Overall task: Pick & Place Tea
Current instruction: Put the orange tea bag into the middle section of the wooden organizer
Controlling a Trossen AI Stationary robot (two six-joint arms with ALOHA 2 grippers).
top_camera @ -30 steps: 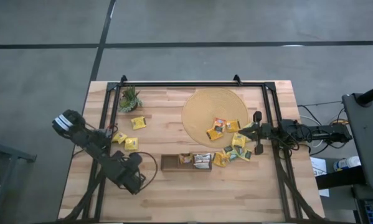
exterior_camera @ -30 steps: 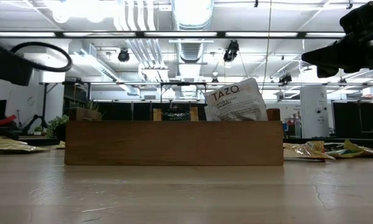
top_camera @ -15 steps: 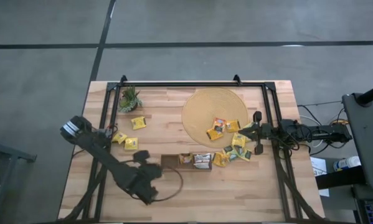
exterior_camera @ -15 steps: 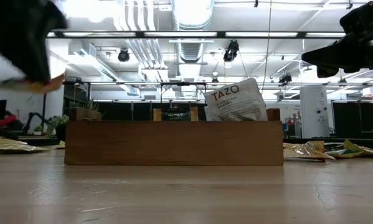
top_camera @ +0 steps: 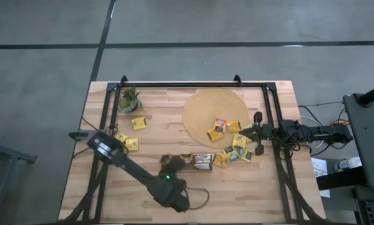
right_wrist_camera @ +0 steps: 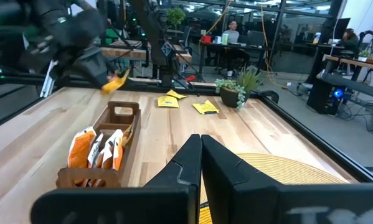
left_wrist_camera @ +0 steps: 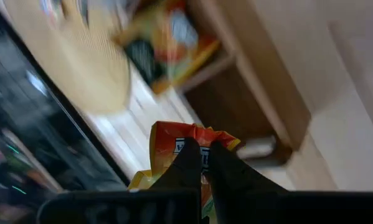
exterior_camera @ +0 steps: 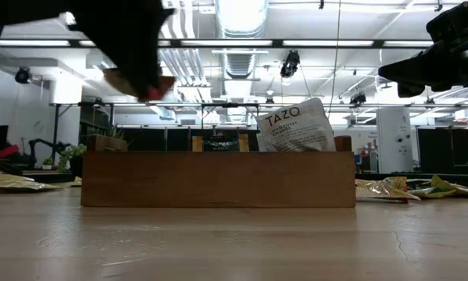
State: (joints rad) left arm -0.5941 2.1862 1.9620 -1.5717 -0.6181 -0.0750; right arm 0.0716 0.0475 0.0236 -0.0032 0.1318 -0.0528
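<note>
While pinched, crinkled paper sachet (square) hangs.

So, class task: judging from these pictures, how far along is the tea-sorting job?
Done: a few sachets already stand in the brown tray. In hand: the left gripper is shut on an orange-and-yellow sachet, carried above the tray's left end. Left: sachets on the round mat, a cluster beside it, and three near the plant. The right gripper waits shut at the table's right.
</note>
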